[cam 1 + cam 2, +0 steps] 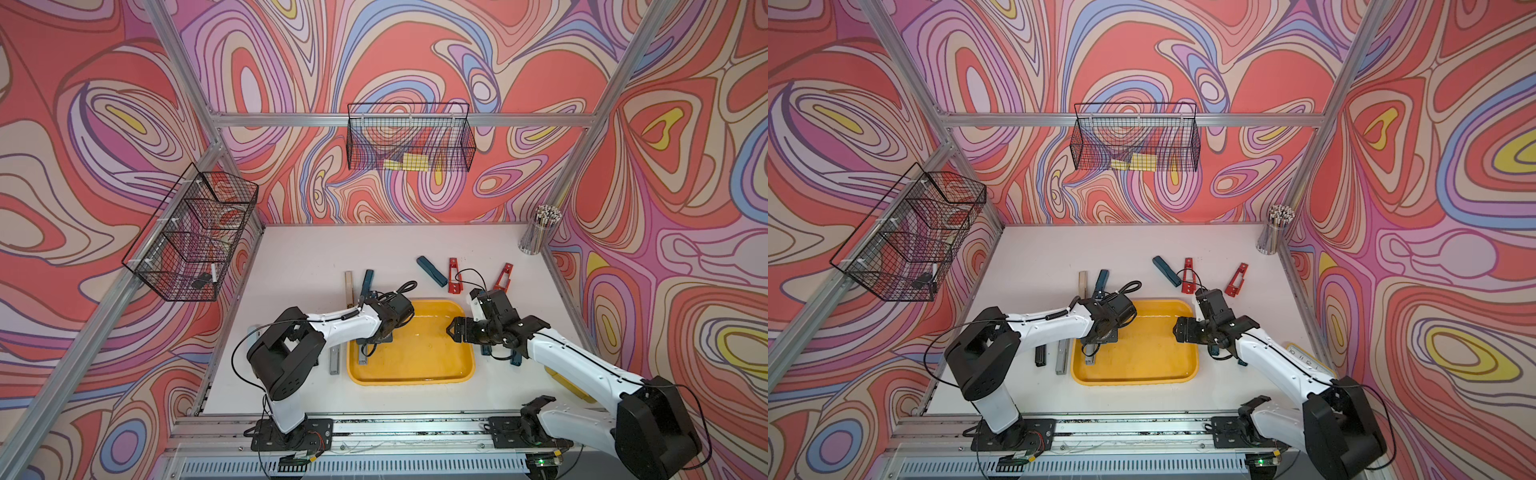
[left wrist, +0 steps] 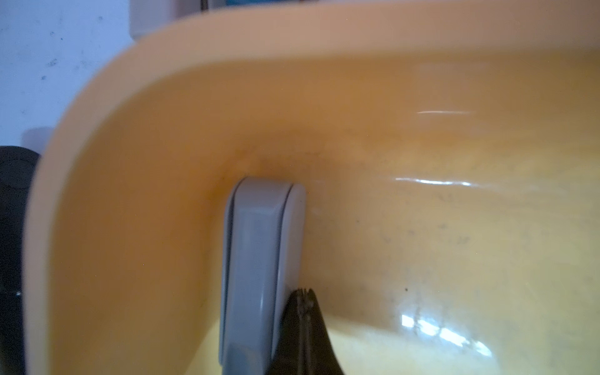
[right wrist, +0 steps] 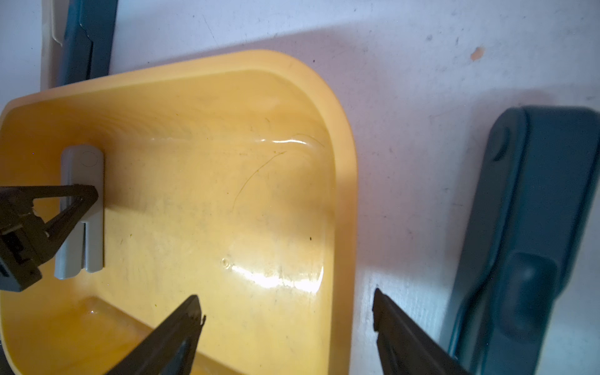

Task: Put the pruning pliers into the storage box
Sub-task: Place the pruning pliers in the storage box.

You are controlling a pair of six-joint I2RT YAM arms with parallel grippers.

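Currently we see the L gripper (image 2: 304,293) pressed fully together and pinching nothing, tips just beside the grey pruning plier (image 2: 256,259), which lies flat inside the yellow storage box (image 1: 415,357) near the wall on the L arm's side. R gripper (image 3: 285,298) is spread wide above the opposite rim, nothing between its fingers; a teal plier (image 3: 535,211) lies on the table (image 1: 311,257) just outside that rim. Two red pliers (image 1: 454,275) and a beige plier (image 1: 348,286) lie on the table beyond the box.

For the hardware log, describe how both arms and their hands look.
The left arm and right arm have white tubular links with bulky black joint housings. Thin black cables loop outside. The left hand and right hand are black with tapering, wedge-shaped tips.
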